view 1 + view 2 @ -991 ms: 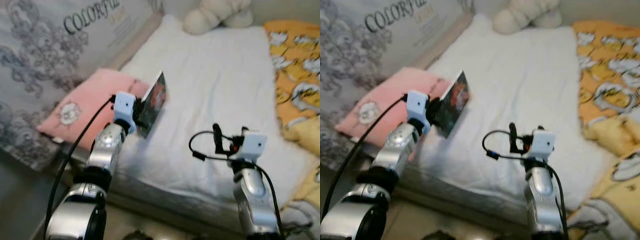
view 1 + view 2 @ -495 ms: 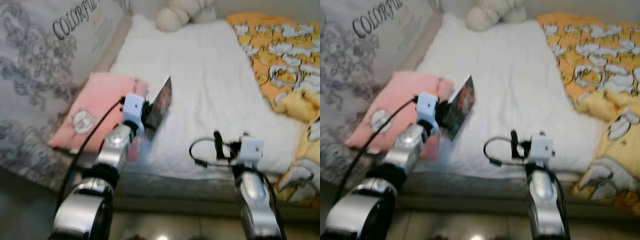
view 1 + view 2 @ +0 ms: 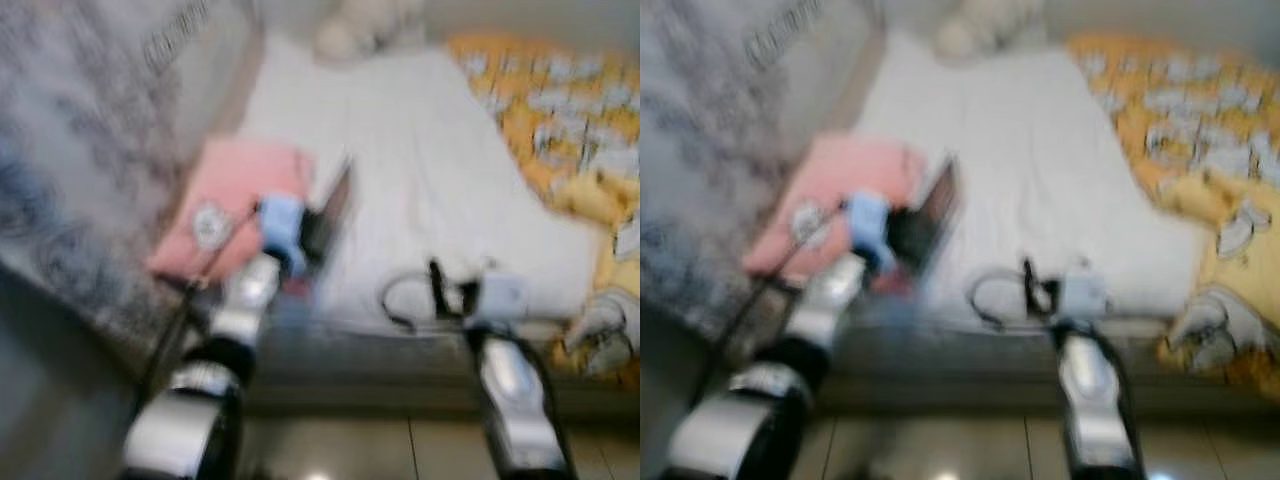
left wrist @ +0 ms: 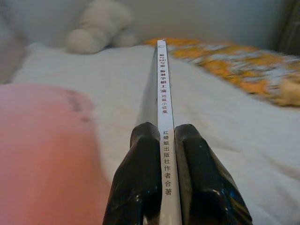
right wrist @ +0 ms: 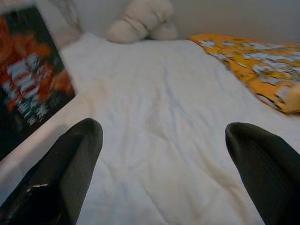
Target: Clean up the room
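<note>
Book [image 4: 161, 93] is clamped spine-up between the left gripper [image 4: 161, 178] fingers [image 4: 140, 183]; white spine with printed characters, cover dark with red/orange art as seen from the right wrist view. Held in the air over the bed's near-left area, upright on edge, just off the pink pillow [image 3: 225, 190]. In the head views the book sits near frame centre, but both those views are heavily motion-blurred, so fine detail there is unreadable.

Left gripper: closed tight on the book, one finger on each cover.

Right gripper [image 5: 164, 154]: spread wide, nothing between its fingers [image 5: 70, 159], hovering over the near edge of the white duvet [image 5: 159, 103]. From it, the book is at about 10 o'clock. In the left eye view the right gripper [image 3: 470, 295] is at about 3 to 4 o'clock from centre, with a black cable loop beside it.

Surroundings: white duvet covers the middle of the bed. Pink pillow lies on the bed's left edge, at 9 o'clock of the book. A cream plush toy [image 4: 98, 26] sits at the far end of the bed, 12 o'clock. Orange-yellow patterned blanket [image 5: 253, 61] runs along the right side, 2 to 4 o'clock. A grey patterned fabric [image 3: 90, 130] with lettering stands left of the bed. Tiled floor [image 3: 400, 450] shows at 6 o'clock.
</note>
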### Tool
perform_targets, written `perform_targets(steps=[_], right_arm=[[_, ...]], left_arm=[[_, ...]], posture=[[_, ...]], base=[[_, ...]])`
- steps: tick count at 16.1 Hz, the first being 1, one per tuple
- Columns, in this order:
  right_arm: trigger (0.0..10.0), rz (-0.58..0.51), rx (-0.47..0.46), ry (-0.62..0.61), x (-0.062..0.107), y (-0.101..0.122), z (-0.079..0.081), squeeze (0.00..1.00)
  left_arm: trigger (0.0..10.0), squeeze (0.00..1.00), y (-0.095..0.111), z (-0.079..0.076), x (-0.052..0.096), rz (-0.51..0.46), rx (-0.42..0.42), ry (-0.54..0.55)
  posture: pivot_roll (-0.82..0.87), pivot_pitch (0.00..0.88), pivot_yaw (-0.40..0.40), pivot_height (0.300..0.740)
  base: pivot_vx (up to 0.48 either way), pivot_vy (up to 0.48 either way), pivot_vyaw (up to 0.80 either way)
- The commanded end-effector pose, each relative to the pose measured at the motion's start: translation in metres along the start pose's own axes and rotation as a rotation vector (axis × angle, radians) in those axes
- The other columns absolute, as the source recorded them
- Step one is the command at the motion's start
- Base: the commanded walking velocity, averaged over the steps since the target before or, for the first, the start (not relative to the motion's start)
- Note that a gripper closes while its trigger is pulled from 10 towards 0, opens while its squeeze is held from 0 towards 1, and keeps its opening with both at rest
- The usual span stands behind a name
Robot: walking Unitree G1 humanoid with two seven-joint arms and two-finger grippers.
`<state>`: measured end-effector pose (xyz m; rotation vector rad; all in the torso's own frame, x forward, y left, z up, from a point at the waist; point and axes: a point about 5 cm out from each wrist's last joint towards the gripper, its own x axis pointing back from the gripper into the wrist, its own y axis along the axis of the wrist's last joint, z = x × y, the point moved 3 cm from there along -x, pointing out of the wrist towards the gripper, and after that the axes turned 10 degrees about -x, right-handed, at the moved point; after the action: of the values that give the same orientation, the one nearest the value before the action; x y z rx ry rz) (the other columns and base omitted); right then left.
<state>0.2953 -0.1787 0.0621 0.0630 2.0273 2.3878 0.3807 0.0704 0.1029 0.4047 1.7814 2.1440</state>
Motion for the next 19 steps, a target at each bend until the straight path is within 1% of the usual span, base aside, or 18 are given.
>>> perform_targets(steps=[1,2,3,4,5,7,8,9,10,11,12,13,14,15,17,18,19], right_arm=[[10.0,-0.012,-0.014,0.013,-0.003,0.003,0.006,0.0],[10.0,-0.01,-0.013,0.013,-0.002,0.002,0.006,0.0],[10.0,-0.007,-0.011,0.011,-0.001,0.0,0.004,0.0],[10.0,-0.006,-0.011,0.01,-0.001,0.0,0.004,0.0],[10.0,-0.005,-0.01,0.008,0.001,-0.001,0.003,0.0],[10.0,-0.003,-0.009,0.004,0.003,-0.002,0.002,0.0],[10.0,-0.001,-0.009,0.002,0.005,-0.003,0.002,0.0],[10.0,0.002,-0.008,0.0,0.009,-0.003,0.0,0.0],[10.0,0.012,-0.001,0.001,0.013,-0.004,-0.002,0.0],[10.0,0.028,0.011,0.007,0.018,-0.005,-0.005,0.0],[10.0,0.043,0.023,0.017,0.023,-0.005,-0.008,0.0],[10.0,0.054,0.034,0.027,0.025,-0.006,-0.008,0.0],[10.0,0.081,0.063,0.06,0.035,-0.006,-0.011,0.0],[10.0,0.087,0.071,0.064,0.038,-0.005,-0.013,0.0],[10.0,0.099,0.081,0.063,0.041,-0.004,-0.016,0.0],[10.0,0.102,0.084,0.063,0.042,-0.003,-0.017,0.0],[10.0,0.109,0.083,0.062,0.044,-0.003,-0.019,0.0]], left_arm=[[10.0,0.0,0.018,0.005,-0.005,-0.067,-0.023,0.009],[10.0,0.0,0.021,0.002,-0.007,-0.078,-0.023,-0.005],[10.0,0.0,0.024,-0.005,-0.008,-0.092,-0.019,-0.033],[10.0,0.0,0.025,-0.007,-0.008,-0.096,-0.026,-0.04],[10.0,0.0,0.027,-0.012,-0.009,-0.109,-0.021,-0.06],[10.0,0.0,0.028,-0.016,-0.01,-0.112,-0.009,-0.071],[10.0,0.0,0.029,-0.021,-0.013,-0.108,0.005,-0.08],[10.0,0.0,0.032,-0.028,-0.019,-0.088,0.042,-0.072],[10.0,0.0,0.031,-0.033,-0.026,-0.04,0.076,-0.062],[10.0,0.0,0.03,-0.036,-0.031,0.006,0.173,-0.047],[10.0,0.0,0.02,-0.038,-0.032,0.084,0.317,-0.025],[10.0,0.0,0.012,-0.038,-0.032,0.132,0.421,-0.004],[10.0,0.0,-0.006,-0.045,-0.027,0.237,0.691,0.056],[10.0,0.0,-0.011,-0.047,-0.025,0.264,0.76,0.091],[10.0,0.0,-0.016,-0.048,-0.024,0.28,0.842,0.142],[10.0,0.0,-0.001,-0.052,-0.031,0.225,0.871,0.112],[10.0,0.0,0.009,-0.057,-0.036,0.187,0.936,0.092]], posture=[[-0.04,0.0,0.017,0.74],[-0.04,0.0,0.019,0.74],[-0.04,0.0,0.023,0.74],[-0.04,0.0,0.023,0.74],[-0.05,0.0,0.028,0.74],[-0.05,0.0,0.031,0.74],[-0.06,0.0,0.033,0.74],[-0.07,0.0,0.024,0.74],[-0.08,0.0,0.013,0.74],[-0.1,0.0,-0.01,0.74],[-0.11,0.0,-0.023,0.74],[-0.12,0.0,-0.026,0.74],[-0.16,0.0,-0.047,0.74],[-0.17,0.0,-0.052,0.74],[-0.18,0.0,-0.059,0.74],[-0.18,0.0,-0.06,0.74],[-0.17,0.0,-0.061,0.74]], base=[[0.48,0.0,0.0],[0.48,0.0,0.0],[0.48,0.0,0.0],[0.48,0.0,0.0],[0.48,0.0,0.0],[0.48,0.0,0.0],[0.48,0.0,0.0],[0.48,0.0,0.0],[0.0,0.0,0.0],[0.0,0.0,0.0],[0.0,0.0,0.0],[0.0,0.0,0.0],[0.0,0.0,0.0],[0.0,0.0,0.0],[0.0,0.0,0.0],[0.0,0.0,0.0],[0.0,0.0,0.0]])
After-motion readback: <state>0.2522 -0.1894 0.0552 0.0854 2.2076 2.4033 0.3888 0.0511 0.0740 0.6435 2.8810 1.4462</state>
